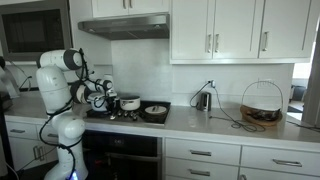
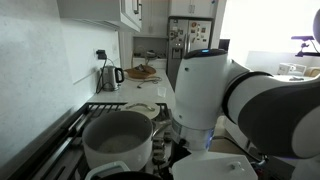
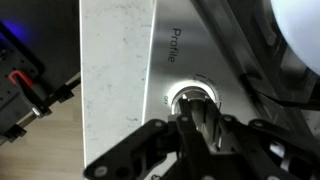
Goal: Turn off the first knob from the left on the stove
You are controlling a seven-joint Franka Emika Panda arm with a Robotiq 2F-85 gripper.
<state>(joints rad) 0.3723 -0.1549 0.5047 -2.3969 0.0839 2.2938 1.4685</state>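
Observation:
The stove (image 1: 128,116) has a black cooktop set in the counter, also seen in an exterior view (image 2: 92,108). In the wrist view its steel front panel (image 3: 175,45) reads "Profile". A round knob (image 3: 190,98) sits at the panel's end beside the pale countertop (image 3: 115,60). My gripper (image 3: 193,118) is shut on this knob, with a dark finger on each side of it. The fingers hide the knob's pointer. In the first exterior view the white arm (image 1: 62,95) reaches the stove's front edge, and knobs are visible.
A white pot (image 2: 118,142) and a second light-coloured pot stand on the cooktop. A kettle (image 1: 203,100) with a cord and a wire basket (image 1: 261,105) stand on the counter. A range hood (image 1: 125,27) hangs above. A fridge (image 2: 190,40) stands at the back.

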